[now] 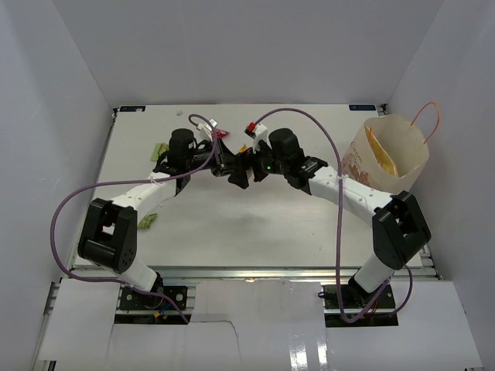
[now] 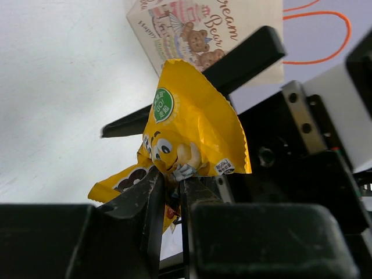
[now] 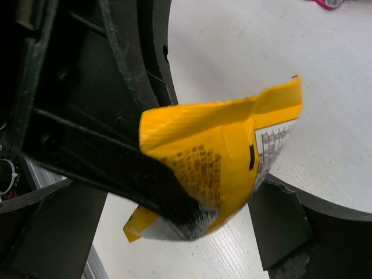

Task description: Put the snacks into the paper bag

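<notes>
Left gripper [image 2: 172,181]: closed hard on the lower edge of a yellow candy pack [image 2: 195,128]. Only a sliver of gap shows between the jaws, and the wrapper fills it.
Yellow candy pack: held clear of the table [image 1: 247,228]. It stands up out of the left fingertips with its crimped top edge farthest from them. Its long axis runs roughly in line with the left fingers.
Right gripper [image 3: 232,206]: jaws spread wide, one finger on each side of the pack's upper half. One finger stands clear of the pack and the other sits just off the far edge. It has no grip yet.
Step in hand: this looks like a mid-air pass from the left arm to the right, the two grippers nose to nose.
Paper bag [image 1: 357,164]: well behind the right gripper, out beside that arm's forearm, mouth up. Something tan-yellow seems to sit inside already. From the left gripper it lies straight ahead, past the pack and the right fingers.
Nearer arm: the right, clearly; the left would have to reach across it.
Next move turns on: the right jaws closing across the pack's flat faces before the left lets go.
Other snacks: a pink wrapper [image 1: 222,134] lies just beyond the left gripper. A light green packet [image 1: 160,148] lies beside the left wrist.
</notes>
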Robot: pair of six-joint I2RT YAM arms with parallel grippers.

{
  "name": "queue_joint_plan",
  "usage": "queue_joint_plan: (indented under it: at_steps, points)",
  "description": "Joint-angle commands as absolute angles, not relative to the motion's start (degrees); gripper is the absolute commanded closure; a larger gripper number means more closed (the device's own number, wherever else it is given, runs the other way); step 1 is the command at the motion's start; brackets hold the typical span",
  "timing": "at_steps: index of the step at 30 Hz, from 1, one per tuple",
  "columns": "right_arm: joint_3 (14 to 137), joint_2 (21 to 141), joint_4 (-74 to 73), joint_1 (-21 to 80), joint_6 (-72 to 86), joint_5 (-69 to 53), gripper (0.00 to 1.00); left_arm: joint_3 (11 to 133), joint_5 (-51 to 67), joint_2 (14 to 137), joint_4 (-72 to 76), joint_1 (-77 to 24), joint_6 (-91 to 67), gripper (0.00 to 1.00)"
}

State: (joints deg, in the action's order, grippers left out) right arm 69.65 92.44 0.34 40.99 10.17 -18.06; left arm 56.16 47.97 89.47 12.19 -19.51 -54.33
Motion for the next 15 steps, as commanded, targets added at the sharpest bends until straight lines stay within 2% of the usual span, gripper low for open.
queue_joint_plan:
  at_steps: [1, 4, 8, 10, 11, 12, 13, 15]
  points:
    - [70.22, 93.34, 1.85, 41.92, 12.13, -16.09, 0.00, 58.45, 49.75, 87.01, 15.99, -19.95, -55.72, 0.86]
    - [70.31, 93.43, 2.02, 42.01, 11.87, -15.82, 0.08, 58.62, 49.66, 86.92, 16.61, -19.95, -56.25, 0.86]
    - [70.31, 92.82, 1.67, 42.01, 10.38, -16.17, 0.30, 58.45, 49.05, 86.66, 16.70, -19.78, -56.69, 0.84]
    - [69.88, 91.94, 1.58, 42.01, 10.02, -16.61, 0.37, 58.18, 48.61, 86.49, 16.79, -19.51, -56.86, 0.82]
    - [69.70, 91.67, 1.58, 42.01, 9.67, -16.70, 0.47, 57.92, 48.26, 86.48, 16.87, -19.42, -57.04, 0.81]
    - [69.52, 91.15, 1.58, 42.10, 9.67, -16.61, 0.50, 57.83, 48.08, 86.48, 16.96, -19.34, -57.22, 0.80]
    - [69.35, 90.97, 1.58, 42.01, 9.49, -16.87, 0.57, 57.83, 47.90, 86.40, 16.96, -19.16, -57.30, 0.77]
    - [69.26, 90.44, 1.41, 41.84, 8.97, -17.22, 0.64, 57.83, 47.64, 86.31, 16.96, -18.90, -57.57, 0.73]
